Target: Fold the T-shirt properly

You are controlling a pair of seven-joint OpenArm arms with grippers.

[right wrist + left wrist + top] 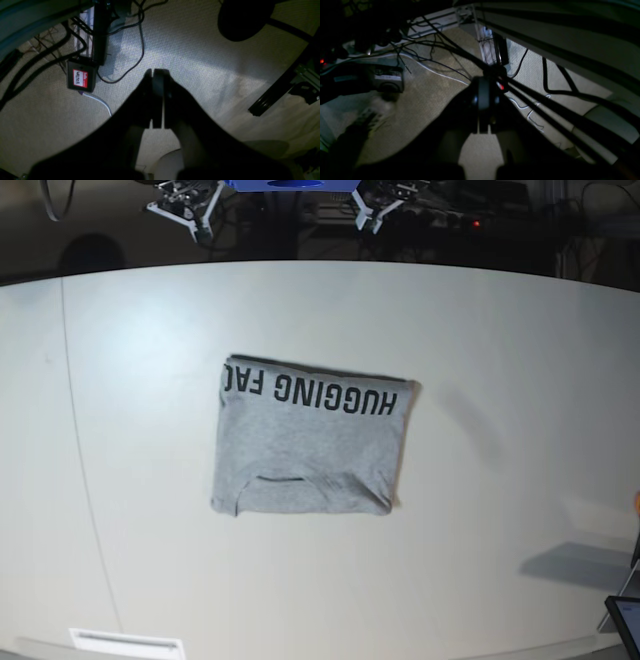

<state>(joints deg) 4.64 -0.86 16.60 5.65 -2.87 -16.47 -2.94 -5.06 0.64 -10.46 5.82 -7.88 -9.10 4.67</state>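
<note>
The heather-grey T-shirt lies folded into a compact rectangle in the middle of the white table. Its black lettering runs upside down along the far edge. Both grippers show at the top edge of the base view. In the left wrist view, my left gripper is a dark silhouette with its jaws together, hanging over carpet and cables, away from the shirt. In the right wrist view, my right gripper also has its jaws together and holds nothing, above bare carpet. The shirt shows in neither wrist view.
Black cables cross the carpet below the left gripper. A black power adapter with a red label lies on the floor left of the right gripper. A white strip sits at the table's front edge, and a dark device corner at the right.
</note>
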